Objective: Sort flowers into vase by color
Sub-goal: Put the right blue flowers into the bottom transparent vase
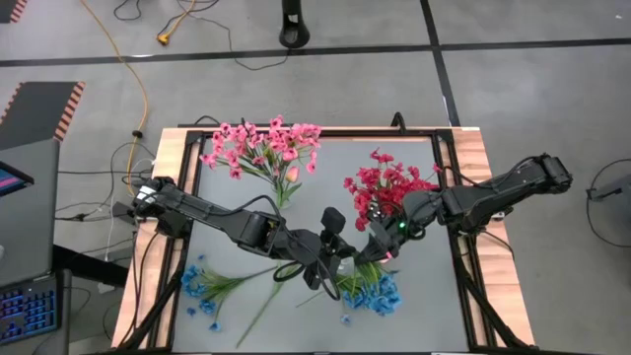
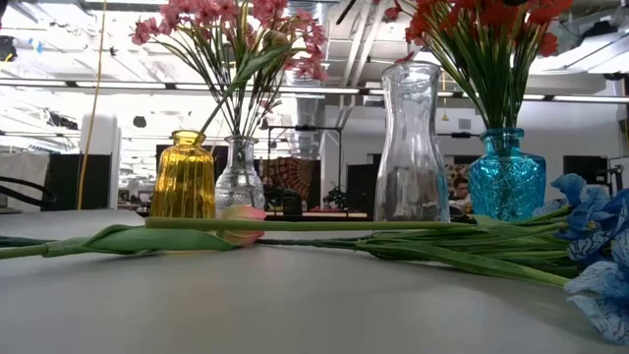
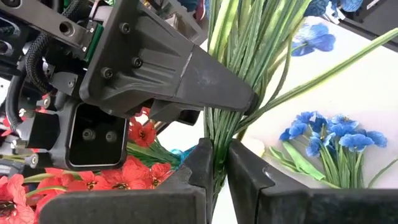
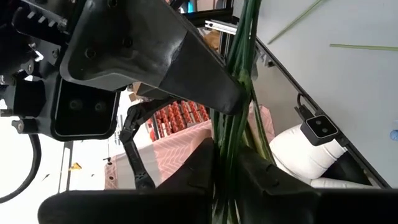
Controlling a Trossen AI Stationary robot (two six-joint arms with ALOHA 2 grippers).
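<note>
A bunch of blue flowers (image 1: 375, 292) with green stems is held between both grippers near the table's front middle. My left gripper (image 1: 333, 258) and my right gripper (image 1: 363, 252) are both shut on its stems, close together. A second blue bunch (image 1: 202, 289) lies on the table at the front left. Pink flowers (image 1: 261, 148) stand in a small clear vase (image 2: 240, 177), and red flowers (image 1: 386, 187) in a blue vase (image 2: 506, 175). A yellow vase (image 2: 187, 177) holds a single stem and a tall clear vase (image 2: 411, 147) holds nothing. My left gripper pinches the bundle of green stems (image 3: 215, 144) between its two fingers, several stems together, fingers lying across them. The right gripper's fingers (image 3: 211, 87) are on the same stems just beyond. My right gripper pinches the same stem bundle (image 4: 229, 144) between its two fingers, across the stems. The left gripper's fingers (image 4: 205, 81) sit on the stems a little farther along. Whether the blossoms rest on the table I cannot tell.
The vases stand in a row along the table's far half. A pink bud on a long stem (image 2: 241, 224) and loose green stems (image 2: 442, 246) lie on the table in front of them. A single stem (image 1: 264, 308) lies near the front edge.
</note>
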